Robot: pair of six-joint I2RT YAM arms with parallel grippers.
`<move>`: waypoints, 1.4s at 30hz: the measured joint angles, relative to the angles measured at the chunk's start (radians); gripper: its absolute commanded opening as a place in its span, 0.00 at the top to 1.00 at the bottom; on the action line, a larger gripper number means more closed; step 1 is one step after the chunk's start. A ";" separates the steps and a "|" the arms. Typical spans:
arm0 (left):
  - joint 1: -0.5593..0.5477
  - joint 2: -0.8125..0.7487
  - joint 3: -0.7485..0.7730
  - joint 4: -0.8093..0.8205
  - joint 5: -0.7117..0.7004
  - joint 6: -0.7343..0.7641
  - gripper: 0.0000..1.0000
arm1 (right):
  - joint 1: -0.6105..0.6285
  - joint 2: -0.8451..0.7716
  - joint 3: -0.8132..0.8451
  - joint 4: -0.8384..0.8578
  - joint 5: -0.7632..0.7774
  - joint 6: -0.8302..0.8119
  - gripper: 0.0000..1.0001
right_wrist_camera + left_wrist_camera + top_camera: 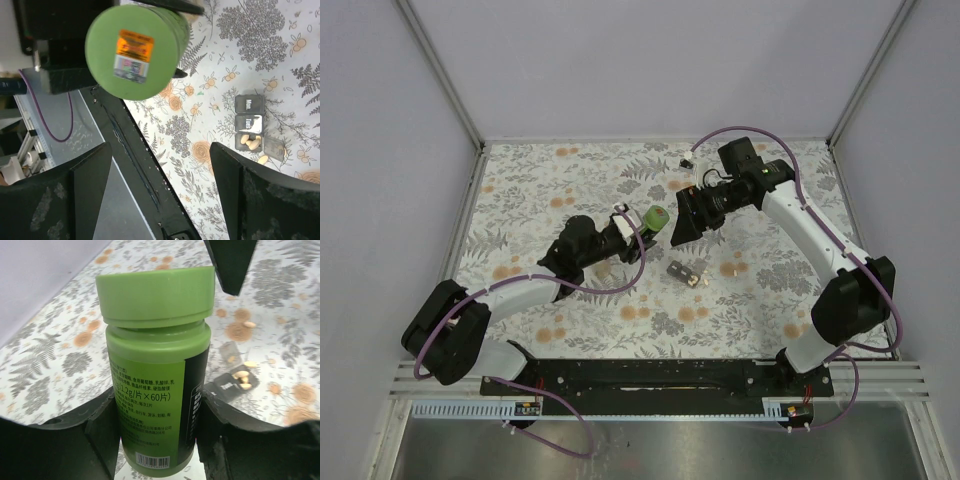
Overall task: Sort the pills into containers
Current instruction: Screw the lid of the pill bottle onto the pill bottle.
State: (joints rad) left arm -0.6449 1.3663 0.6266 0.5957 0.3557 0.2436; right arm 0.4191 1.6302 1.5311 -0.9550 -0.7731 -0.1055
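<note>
My left gripper is shut on a green pill bottle with its green cap on, held above the table. In the right wrist view the cap faces the camera. My right gripper is open and empty, just right of the cap, its fingers wide apart. A small dark weekly pill organiser lies on the table below, one lid open with beige pills inside. A loose beige pill lies beside it.
The floral tablecloth covers the table. A small clear cup stands under the left arm. The small black and white item at the back is my right wrist camera. The black base rail runs along the near edge.
</note>
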 measured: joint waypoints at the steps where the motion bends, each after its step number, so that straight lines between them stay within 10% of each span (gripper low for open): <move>1: 0.005 -0.002 0.000 -0.002 0.030 -0.010 1.00 | -0.004 -0.019 0.000 -0.014 -0.005 -0.024 0.11; 17: 0.046 0.038 0.093 -0.078 0.673 -0.243 1.00 | 0.092 -0.179 0.013 -0.110 0.012 -0.483 0.08; 42: 0.048 0.063 0.108 -0.159 0.798 -0.267 1.00 | 0.179 -0.178 -0.017 -0.052 0.046 -0.552 0.19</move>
State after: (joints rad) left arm -0.5972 1.4296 0.7349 0.4370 1.1534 -0.0238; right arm 0.5980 1.4525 1.5143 -1.0073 -0.7273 -0.6575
